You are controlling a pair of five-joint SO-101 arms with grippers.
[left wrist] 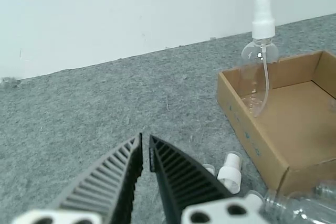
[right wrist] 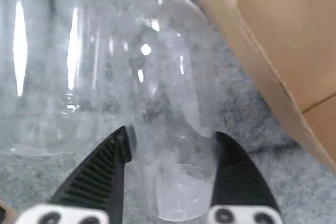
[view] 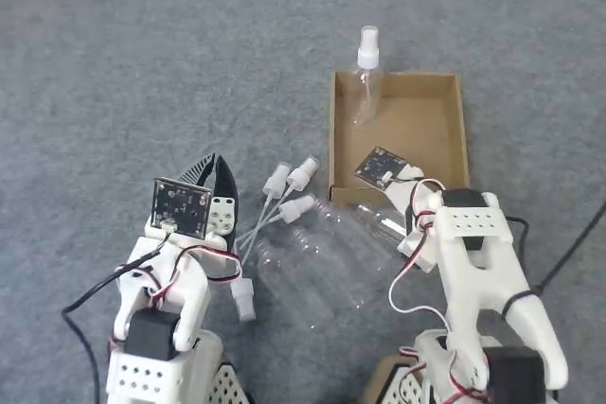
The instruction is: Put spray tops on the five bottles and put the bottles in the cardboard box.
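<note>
A clear plastic bottle (view: 365,221) (right wrist: 168,77) without a top lies on its side just off the near left corner of the shallow brown cardboard box (view: 431,130) (left wrist: 294,114). The right hand (right wrist: 172,134) is down over it, its two black ribbed fingers (right wrist: 107,161) spread to the bottle's width and set against either side, so it is pinching the bottle. More uncapped clear bottles (view: 303,276) lie close beside it to the left and nearer, between the two arms. They overlap too much in the high view to count.

Inside the box, at its far left corner, stands one clear bottle with a white spray top (view: 366,82) (left wrist: 257,66), upright, its dip tube showing through the plastic.

Three loose white spray tops with thin dip tubes (view: 296,207) lie clustered left of the box's near corner, touching or nearly touching the lying bottles. A fourth white spray top (view: 244,300) lies nearer, just right of the left arm.

The left hand (view: 217,158) (left wrist: 146,145) is left of that cluster, holding nothing, its black fingers pressed almost together with only a slit between the tips.

Everything rests on a grey carpeted desk (view: 114,92), with a pale wall (left wrist: 131,9) along its far edge.
</note>
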